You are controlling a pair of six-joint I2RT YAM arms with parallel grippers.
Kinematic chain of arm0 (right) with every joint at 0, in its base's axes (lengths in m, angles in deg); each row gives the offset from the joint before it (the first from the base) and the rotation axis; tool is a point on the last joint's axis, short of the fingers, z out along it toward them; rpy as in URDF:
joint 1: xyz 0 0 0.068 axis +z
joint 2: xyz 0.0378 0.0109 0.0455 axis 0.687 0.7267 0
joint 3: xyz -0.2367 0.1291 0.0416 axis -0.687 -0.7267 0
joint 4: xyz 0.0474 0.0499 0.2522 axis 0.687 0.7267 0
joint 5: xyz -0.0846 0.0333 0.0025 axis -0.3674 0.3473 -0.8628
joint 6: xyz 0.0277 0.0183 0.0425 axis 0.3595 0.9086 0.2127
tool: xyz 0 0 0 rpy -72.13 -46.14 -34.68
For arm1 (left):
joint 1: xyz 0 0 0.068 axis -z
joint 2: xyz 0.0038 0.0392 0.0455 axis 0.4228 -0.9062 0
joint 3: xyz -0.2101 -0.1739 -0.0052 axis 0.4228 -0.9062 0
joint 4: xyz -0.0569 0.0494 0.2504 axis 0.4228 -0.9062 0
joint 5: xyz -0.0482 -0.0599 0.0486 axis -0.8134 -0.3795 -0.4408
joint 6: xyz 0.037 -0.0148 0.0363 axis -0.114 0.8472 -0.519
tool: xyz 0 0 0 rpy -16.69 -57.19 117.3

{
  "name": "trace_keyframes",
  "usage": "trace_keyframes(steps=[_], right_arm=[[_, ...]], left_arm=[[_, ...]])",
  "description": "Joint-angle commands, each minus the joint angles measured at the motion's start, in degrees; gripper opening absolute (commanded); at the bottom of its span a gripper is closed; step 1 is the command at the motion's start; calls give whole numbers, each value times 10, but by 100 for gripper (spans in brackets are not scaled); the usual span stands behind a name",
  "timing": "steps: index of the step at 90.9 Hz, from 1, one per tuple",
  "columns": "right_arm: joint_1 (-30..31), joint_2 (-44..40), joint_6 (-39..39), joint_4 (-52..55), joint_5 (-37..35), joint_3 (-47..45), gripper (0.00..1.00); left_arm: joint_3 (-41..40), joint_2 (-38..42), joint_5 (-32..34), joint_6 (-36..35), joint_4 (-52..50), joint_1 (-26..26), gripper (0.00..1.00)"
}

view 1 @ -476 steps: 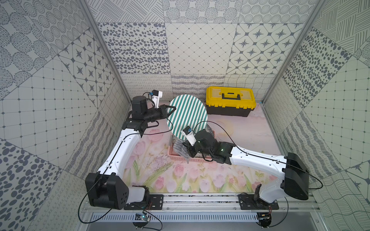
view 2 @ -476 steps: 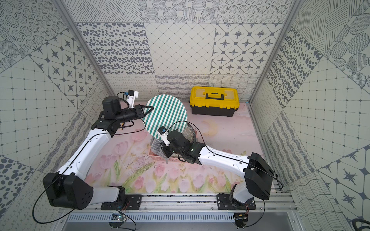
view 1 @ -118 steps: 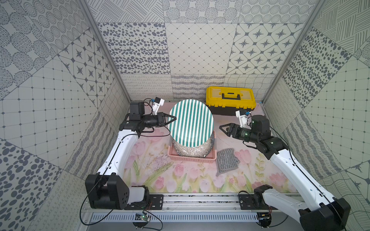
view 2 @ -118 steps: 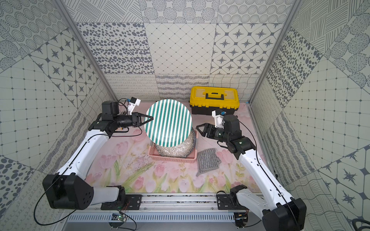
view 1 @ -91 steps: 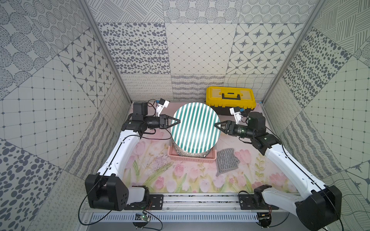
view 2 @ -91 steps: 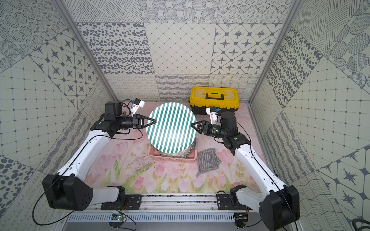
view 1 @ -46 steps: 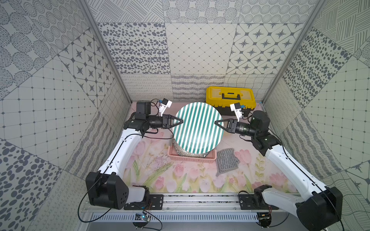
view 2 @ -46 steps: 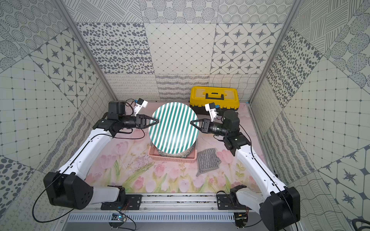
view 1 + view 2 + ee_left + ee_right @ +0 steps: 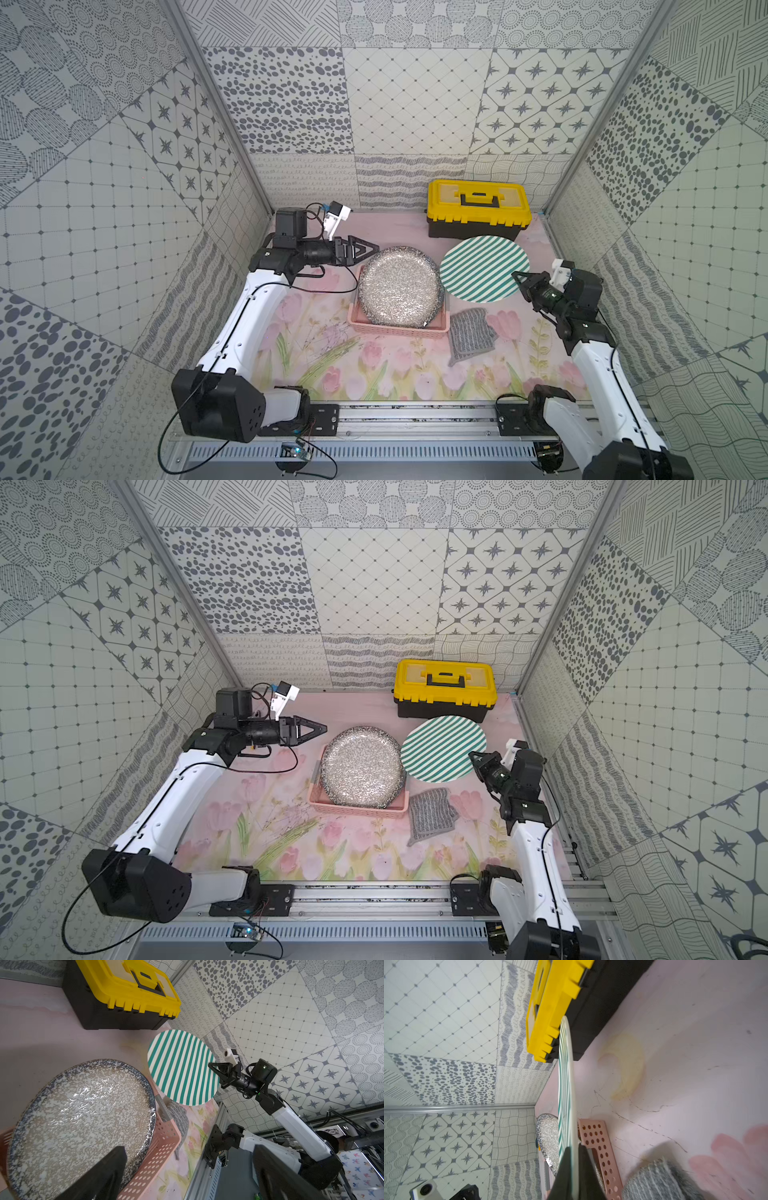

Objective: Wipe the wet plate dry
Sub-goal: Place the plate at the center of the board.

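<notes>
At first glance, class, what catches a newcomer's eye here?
The green-striped plate, held in the air by its edge in the right gripper, near the yellow toolbox. Then the glistening speckled plate lying in the pink basket mid-table, a grey cloth beside it.

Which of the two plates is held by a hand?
The green-striped plate, pinched at its rim by the right hand; the speckled plate sits in the basket.
</notes>
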State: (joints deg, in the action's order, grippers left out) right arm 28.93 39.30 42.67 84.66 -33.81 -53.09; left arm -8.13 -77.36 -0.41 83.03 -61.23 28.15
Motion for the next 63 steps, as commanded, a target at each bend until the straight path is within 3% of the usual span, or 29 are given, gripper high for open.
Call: trace_keyframes(steps=[1, 30, 63], right_arm=[[-34, -19, 26, -32, 4, -8, 0], [-146, 41, 86, -107, -37, -72, 0], [-153, 184, 60, -202, -101, -80, 0]], left_arm=[[-3, 0, 44, -52, -22, -15, 100], [-41, 6, 61, -34, 16, -15, 100], [-48, -3, 57, -7, 45, -15, 100]])
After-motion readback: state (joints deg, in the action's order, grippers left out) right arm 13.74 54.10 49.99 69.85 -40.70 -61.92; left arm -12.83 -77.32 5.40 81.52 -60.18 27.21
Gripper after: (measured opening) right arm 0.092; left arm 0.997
